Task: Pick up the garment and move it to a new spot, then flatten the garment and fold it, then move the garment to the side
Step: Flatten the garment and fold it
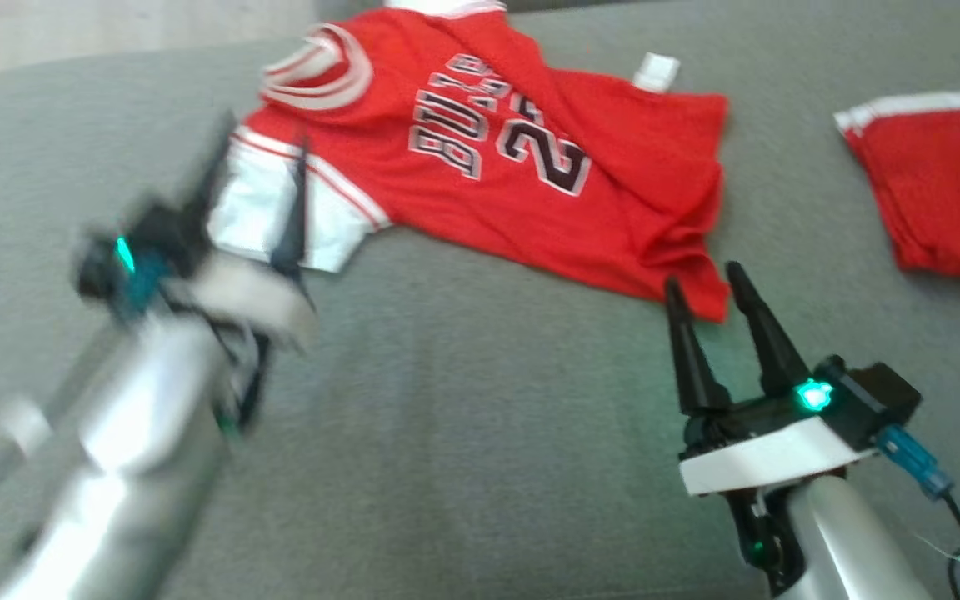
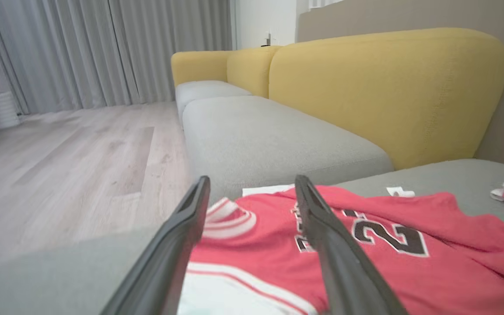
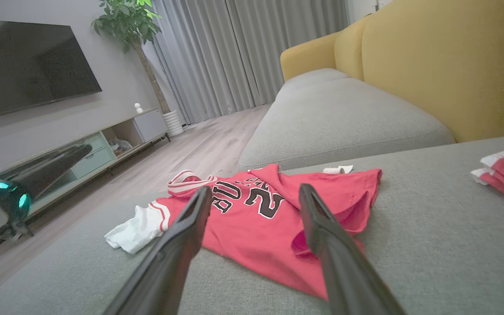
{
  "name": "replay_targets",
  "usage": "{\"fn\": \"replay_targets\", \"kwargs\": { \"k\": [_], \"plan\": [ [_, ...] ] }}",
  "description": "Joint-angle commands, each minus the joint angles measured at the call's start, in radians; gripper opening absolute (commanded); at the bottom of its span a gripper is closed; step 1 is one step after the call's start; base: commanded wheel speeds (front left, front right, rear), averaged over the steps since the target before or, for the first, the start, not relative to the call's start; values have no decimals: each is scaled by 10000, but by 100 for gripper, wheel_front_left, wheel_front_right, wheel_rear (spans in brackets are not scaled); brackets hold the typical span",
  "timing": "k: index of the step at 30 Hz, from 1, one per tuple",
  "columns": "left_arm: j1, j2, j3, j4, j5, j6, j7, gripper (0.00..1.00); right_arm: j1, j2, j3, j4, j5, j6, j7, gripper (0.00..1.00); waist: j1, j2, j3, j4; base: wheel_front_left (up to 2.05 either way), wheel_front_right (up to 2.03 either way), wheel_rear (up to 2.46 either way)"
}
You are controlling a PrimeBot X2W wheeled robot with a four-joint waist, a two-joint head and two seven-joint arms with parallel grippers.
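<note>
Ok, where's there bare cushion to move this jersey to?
Widest free patch: the grey cushion this side of the jersey, between the left gripper and right gripper. A narrower bare strip runs between the jersey's hem and the red garment at the right. Crowded along the far side, where the jersey lies rumpled.

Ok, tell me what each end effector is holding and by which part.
Nothing is held: the left end effector and right end effector both stand open near the red short-sleeved basketball jersey, clamping no fabric.
</note>
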Motion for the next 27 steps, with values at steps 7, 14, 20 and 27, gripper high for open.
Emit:
{"fn": "replay_targets", "kwargs": {
  "k": [7,14,20,27],
  "plan": [
    [2715,383,752,-2984,94,1653,-92,100,92,19,39,-501,-208,65,76,100,3,0,-569,781,0,0,0],
    [4489,231,1211,-4218,353,2215,-92,100,266,19,94,-513,-92,65,71,100,3,0,-686,747,0,0,0],
    [4555,249,1471,-4323,512,2108,-93,100,180,19,241,-577,-55,65,125,100,3,0,-587,490,0,0,0],
    [3516,624,1507,-3486,579,1761,401,100,68,19,276,-685,-25,65,98,100,3,0,9,160,0,0,0]
  ]
}}
